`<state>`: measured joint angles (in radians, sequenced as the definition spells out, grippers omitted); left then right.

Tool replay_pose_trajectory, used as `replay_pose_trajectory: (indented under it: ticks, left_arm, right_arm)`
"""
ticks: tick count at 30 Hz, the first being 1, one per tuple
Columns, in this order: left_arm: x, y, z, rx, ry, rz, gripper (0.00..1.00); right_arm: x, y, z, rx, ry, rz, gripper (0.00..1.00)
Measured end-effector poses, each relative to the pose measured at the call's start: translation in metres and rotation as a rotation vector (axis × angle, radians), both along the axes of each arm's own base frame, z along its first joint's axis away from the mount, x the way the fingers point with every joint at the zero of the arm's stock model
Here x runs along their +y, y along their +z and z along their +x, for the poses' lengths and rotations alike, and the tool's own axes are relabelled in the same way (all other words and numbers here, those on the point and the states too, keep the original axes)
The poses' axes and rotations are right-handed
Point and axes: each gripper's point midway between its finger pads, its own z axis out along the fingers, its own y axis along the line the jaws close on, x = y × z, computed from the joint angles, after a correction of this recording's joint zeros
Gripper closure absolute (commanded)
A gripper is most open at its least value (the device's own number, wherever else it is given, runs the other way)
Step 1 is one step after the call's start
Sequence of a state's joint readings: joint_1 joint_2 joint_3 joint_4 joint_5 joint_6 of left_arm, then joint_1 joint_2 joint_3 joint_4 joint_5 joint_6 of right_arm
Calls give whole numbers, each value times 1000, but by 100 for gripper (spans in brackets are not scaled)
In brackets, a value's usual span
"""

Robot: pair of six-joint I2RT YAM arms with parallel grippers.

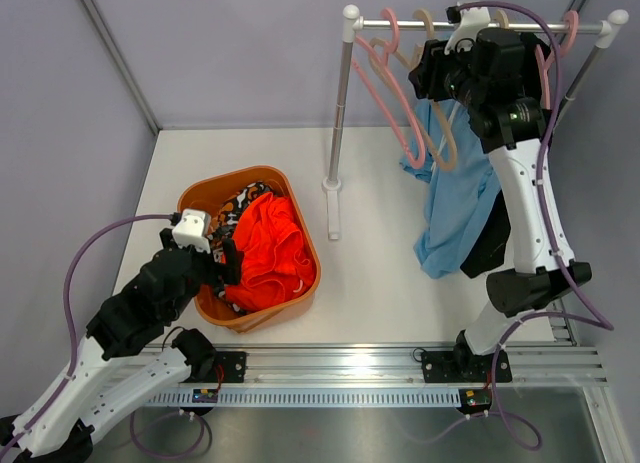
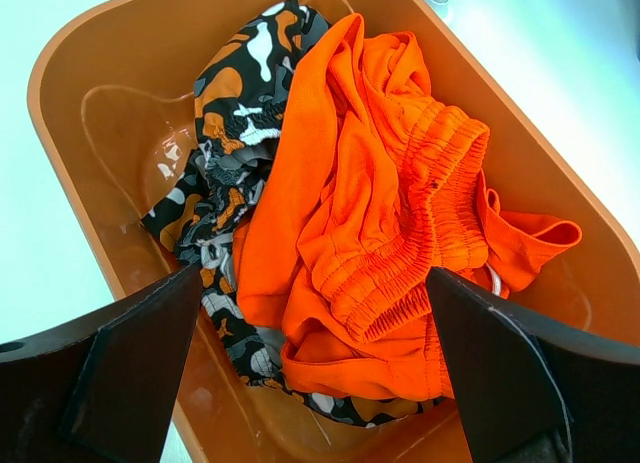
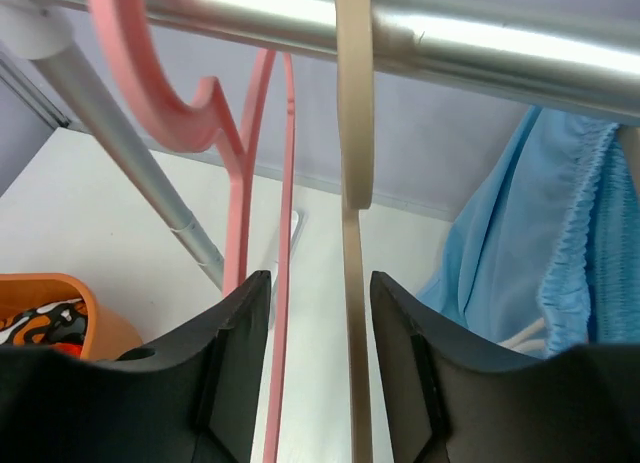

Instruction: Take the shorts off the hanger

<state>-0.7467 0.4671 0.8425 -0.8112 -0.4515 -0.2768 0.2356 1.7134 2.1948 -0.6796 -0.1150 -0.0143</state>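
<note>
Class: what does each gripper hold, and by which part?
Nothing is held. The left gripper hangs open over the orange shorts; the right gripper stands open, the beige hanger unclamped between its jaws.

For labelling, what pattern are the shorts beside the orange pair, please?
Camouflage shorts: orange, black, white; left wrist view.

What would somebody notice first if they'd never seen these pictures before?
Probably the bright orange shorts, crumpled up with camouflage shorts in the orange tub on the left of the table. Next, the light blue shorts dangling under the clothes rail at the back right, where the right arm's tool reaches up among the hangers.
</note>
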Motion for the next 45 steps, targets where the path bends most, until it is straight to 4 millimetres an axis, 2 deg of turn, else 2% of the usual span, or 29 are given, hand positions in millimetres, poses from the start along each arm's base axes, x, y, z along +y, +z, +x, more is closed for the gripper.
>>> replay_pose_trajectory:
  ticks: [3,4,7,9,12,19,24,29,32,34,40,45]
  left_arm:
    - [0,0,0,1,0,1,1]
    - [0,0,0,1,0,1,1]
    - [0,-1,0,2,0,2,1]
    - [0,-1,0,4,0,4,1]
    - [-1,-2,1,8,-3,6,1]
    - [-1,-2,1,8,-3,6,1]
    - [-2,-2,0,9,-9,4,1]
    - [-3,-2,0,10,-11,3,1]
    - [-3,-2,0,10,-13,3,1]
    - [-3,-2,0,10,-14,5,1]
    - [-3,-3,0,10,-16,9,1]
    - [-3,-4,0,14,-17,13,1]
  right_arm:
    - [-7,17,-18,-35,-12,5,43]
    - [-11,23,-25,-51,-25,5,38]
    - [-26,36,-42,-92,-82,-6,34]
    - [-38,44,-50,-116,-130,-16,33]
    - [-57,52,-51,-138,-193,-20,33]
    - [-107,33,-30,-92,-315,-29,32]
    - [-125,14,-6,-64,-305,-20,31]
    - [-129,-8,22,-33,-277,-14,32]
    - [-131,-30,39,7,-279,-18,32]
    - [-131,-35,47,9,-280,-18,32]
    - [-133,-39,55,-12,-290,-11,37]
    - [-133,-41,52,-36,-295,-1,39]
